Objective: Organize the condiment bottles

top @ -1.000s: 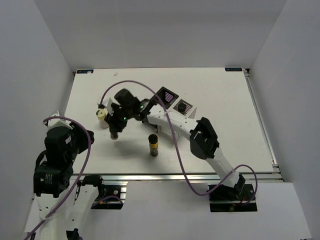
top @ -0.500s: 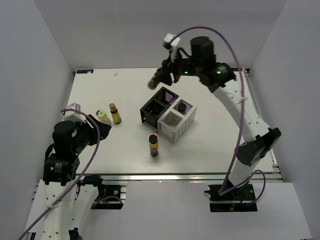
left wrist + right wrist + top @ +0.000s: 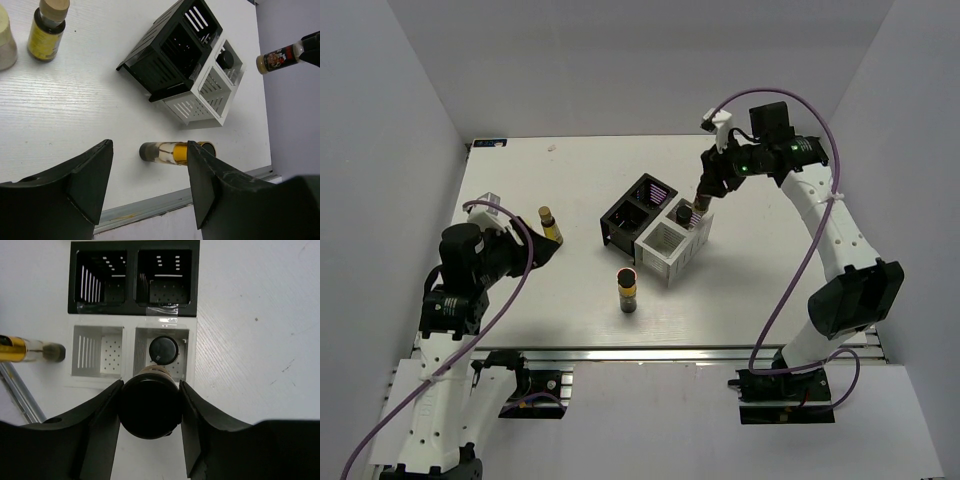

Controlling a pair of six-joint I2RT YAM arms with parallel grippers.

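Right wrist: R fingers [image 3: 100, 435] clamp bottle [image 3: 150, 407] above occupied white cell [image 3: 145, 342]; best shift to empty cell [image 3: 97, 351], lower upright; L fingers [image 3: 82, 182] agape

Dark-labelled bottle [image 3: 277, 56], tan base pointing down, is clamped between the fingers of the right gripper [image 3: 149, 390]. Black-capped bottle [image 3: 163, 350] sits just beyond it, upright in a white compartment [image 3: 142, 337]. Amber bottle [image 3: 627, 290] stands upright ahead of the left gripper [image 3: 147, 155]. Yellow bottle [image 3: 47, 27] and cream bottle [image 3: 4, 37], apparently upright, stand farther ahead, to its left.
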